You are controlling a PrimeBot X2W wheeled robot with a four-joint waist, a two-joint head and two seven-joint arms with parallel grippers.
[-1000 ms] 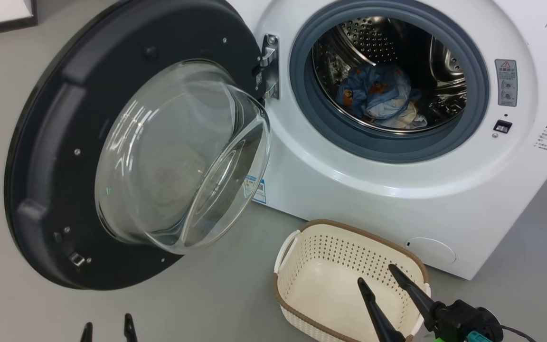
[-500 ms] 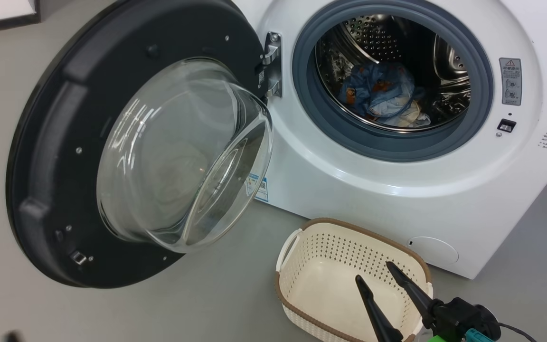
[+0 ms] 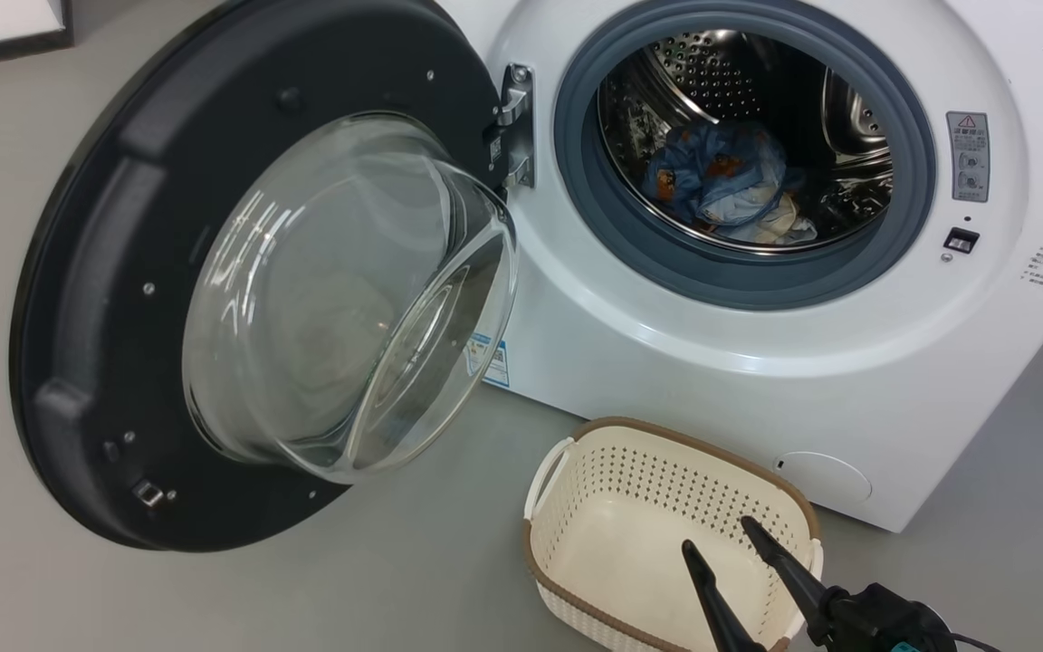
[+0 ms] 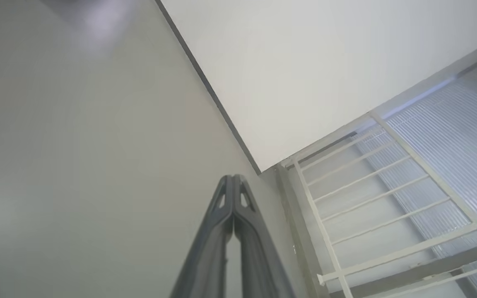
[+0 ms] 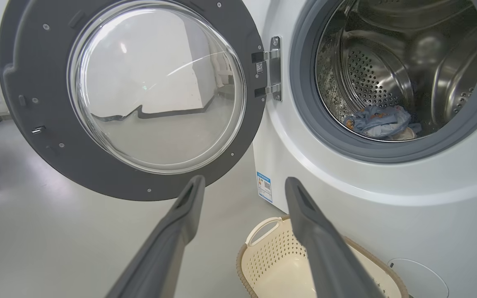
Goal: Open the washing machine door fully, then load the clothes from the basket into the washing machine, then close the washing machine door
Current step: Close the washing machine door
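The clothes [image 3: 721,181], a crumpled bundle of light-blue fabric with orange cartoon prints and some white cloth, lie at the bottom of the perforated steel drum [image 3: 707,72], inside the grey-blue rubber gasket [image 3: 576,181] of the big white front-loading washing machine [image 3: 666,362]. The right wrist view shows the same bundle [image 5: 381,124] low in the drum [image 5: 371,74].

The large round black washing machine door [image 3: 105,272] is swung wide to the left on its metal hinge [image 3: 512,127], its inner side and bulging clear glass bowl [image 3: 331,299] facing the camera. A small blue label [image 3: 488,358] sits low on the machine's front, just right of the bowl.

On the grey floor [image 3: 395,589] before the machine stands the small cream-white perforated plastic basket [image 3: 648,475] with a brown woven-look rim and white handles; its bare bottom shows.

The right gripper [image 3: 716,534] reaches in from the lower right, its black wrist low at the frame's edge. Its two long dark fingers slant up and to the left over the basket's inside, their tips spread well apart and touching nothing. In its own view the right gripper [image 5: 243,180] points at the strip of machine front between door [image 5: 15,95] and gasket [image 5: 304,103], with the basket [image 5: 271,256] below the fingers.

The left gripper [image 4: 233,178] has its fingers pressed together tip against tip, pointing at a pale wall beside a white barred frame [image 4: 367,207].
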